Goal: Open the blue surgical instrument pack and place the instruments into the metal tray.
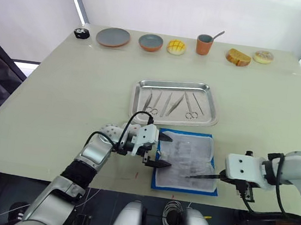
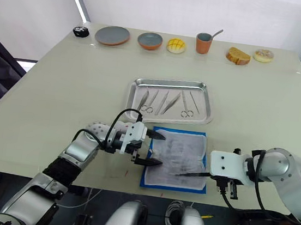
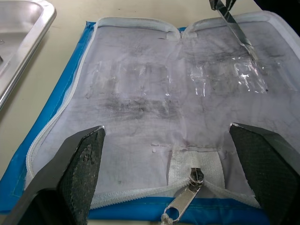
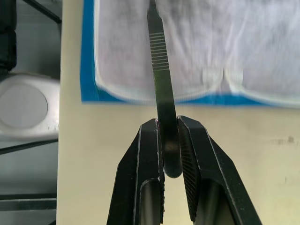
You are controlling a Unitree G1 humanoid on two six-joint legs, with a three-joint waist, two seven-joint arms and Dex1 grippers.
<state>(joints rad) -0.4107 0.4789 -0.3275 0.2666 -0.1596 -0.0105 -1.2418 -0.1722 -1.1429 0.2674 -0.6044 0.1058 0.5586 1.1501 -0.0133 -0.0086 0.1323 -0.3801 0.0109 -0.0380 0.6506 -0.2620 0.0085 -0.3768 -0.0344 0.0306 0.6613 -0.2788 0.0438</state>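
Now we see the blue pack [image 1: 187, 161] lying unzipped and flat on the table [image 1: 76, 92], just in front of the metal tray [image 1: 211, 115], w/ several tools [image 1: 169, 104] in the tray. Our left gripper [image 1: 158, 150] gapes wide at the pack's left edge; our right gripper [image 4: 170, 140] pinches a slim tool [image 4: 159, 65] over the pack.

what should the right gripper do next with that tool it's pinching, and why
Probably lift and carry it to the metal tray. The right gripper is shut on a slim instrument whose tip is over the opened blue pack, while other instruments already lie in the tray.
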